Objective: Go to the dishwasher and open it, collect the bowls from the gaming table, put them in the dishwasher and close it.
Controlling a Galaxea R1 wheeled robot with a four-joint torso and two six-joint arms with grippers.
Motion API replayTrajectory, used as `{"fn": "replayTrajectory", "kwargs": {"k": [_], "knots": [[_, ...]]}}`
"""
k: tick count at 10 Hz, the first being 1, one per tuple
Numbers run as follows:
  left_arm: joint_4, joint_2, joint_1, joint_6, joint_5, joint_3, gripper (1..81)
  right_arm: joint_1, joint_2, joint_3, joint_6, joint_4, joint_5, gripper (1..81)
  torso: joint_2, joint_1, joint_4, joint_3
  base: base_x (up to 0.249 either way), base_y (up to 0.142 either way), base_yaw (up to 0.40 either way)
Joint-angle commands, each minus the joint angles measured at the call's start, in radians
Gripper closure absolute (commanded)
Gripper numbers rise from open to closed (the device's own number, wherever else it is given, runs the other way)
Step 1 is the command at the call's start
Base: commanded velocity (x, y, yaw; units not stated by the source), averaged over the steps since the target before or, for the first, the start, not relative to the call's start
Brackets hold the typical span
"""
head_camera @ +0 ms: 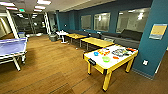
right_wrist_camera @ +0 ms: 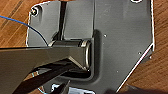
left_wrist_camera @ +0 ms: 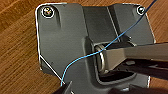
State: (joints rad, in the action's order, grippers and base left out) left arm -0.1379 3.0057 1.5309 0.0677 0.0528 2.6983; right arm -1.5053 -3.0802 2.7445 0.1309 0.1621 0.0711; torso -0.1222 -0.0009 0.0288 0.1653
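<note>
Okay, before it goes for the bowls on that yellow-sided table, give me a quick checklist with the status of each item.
1. Gaming table in sight, ahead to the right: ok.
2. Blue bowl visible on its white top: ok.
3. Green bowl visible, nearer the table's black-slot end: ok.
4. Wooden floor between robot and table free of obstacles: ok.
5. Bowls apart from the colourful boxes beside them: cannot tell for the blue one; green one sits apart, ok.
6. Pincers open and ready: cannot tell.
</note>
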Motion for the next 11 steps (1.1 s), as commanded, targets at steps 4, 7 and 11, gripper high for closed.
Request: {"fn": "replayTrajectory", "kwargs": {"k": [4,7,11], "knots": [[0.000,-0.005,-0.045,-0.002,-0.050,-0.002,1.0,0.049,-0.004,-0.005,0.000,0.000,0.053,1.0,0.000,0.001,0.000,0.000,0.000,0.000,-0.400],[0.001,-0.005,-0.045,0.003,-0.050,-0.002,1.0,0.049,-0.005,-0.006,0.000,0.000,0.053,1.0,0.000,0.001,0.000,0.000,0.000,0.000,-0.381],[0.001,-0.013,-0.045,0.004,-0.050,-0.008,1.0,0.049,-0.007,-0.005,-0.002,0.002,0.053,1.0,0.000,0.001,0.000,0.000,0.000,0.000,-0.163]]}}
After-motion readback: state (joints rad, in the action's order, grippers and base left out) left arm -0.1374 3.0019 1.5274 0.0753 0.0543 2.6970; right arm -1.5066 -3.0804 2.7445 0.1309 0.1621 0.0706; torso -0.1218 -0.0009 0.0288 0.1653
